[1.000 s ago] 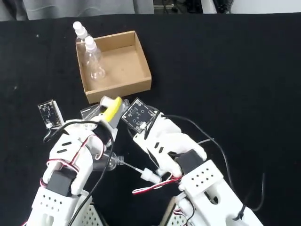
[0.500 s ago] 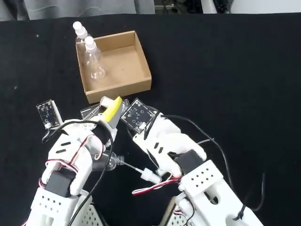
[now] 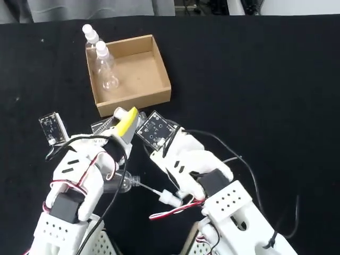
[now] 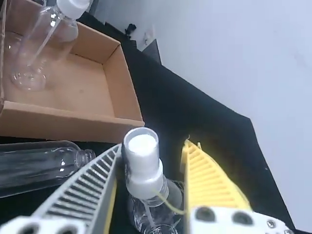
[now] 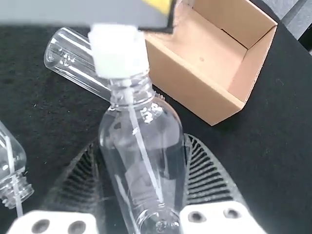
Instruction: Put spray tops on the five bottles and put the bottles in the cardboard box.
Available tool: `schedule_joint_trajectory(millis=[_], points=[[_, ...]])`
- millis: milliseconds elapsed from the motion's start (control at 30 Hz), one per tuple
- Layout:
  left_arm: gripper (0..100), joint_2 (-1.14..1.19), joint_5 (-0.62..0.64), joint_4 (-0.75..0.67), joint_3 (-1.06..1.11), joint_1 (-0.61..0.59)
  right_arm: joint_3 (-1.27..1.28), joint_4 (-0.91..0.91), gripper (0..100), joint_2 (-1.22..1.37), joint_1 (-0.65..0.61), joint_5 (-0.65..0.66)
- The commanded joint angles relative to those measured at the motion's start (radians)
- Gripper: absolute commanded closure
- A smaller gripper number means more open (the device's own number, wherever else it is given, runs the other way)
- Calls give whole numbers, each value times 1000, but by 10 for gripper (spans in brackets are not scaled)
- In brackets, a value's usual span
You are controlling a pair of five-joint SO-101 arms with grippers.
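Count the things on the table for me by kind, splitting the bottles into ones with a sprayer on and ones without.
Bottles with spray top: 3, one of them held in the right arm's fingers
Open bottles: 2
Loose spray top: 1
Cardboard box: 1
Total: 7

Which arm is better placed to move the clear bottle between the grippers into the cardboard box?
Right. The right gripper is shut round the body of the clear plastic bottle, so it can likely carry it to the brown cardboard box. The left gripper is only at the white spray top.
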Motion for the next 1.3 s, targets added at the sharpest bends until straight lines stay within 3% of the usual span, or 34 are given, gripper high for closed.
schedule_joint_trajectory(millis=[0,700,967,1100,1267], points=[[820,-12,12,0,-65,19,-7,-25,959,-39,-14,2],[820,-12,-25,9,-91,58,-8,-31,960,-39,-8,-6],[820,-20,-23,9,-99,-54,-8,-31,961,-39,-6,-8],[820,-117,-21,15,-96,-61,-8,-31,961,-39,-6,-8],[820,-264,-21,121,-105,-77,-8,-31,962,-39,-6,-8]])
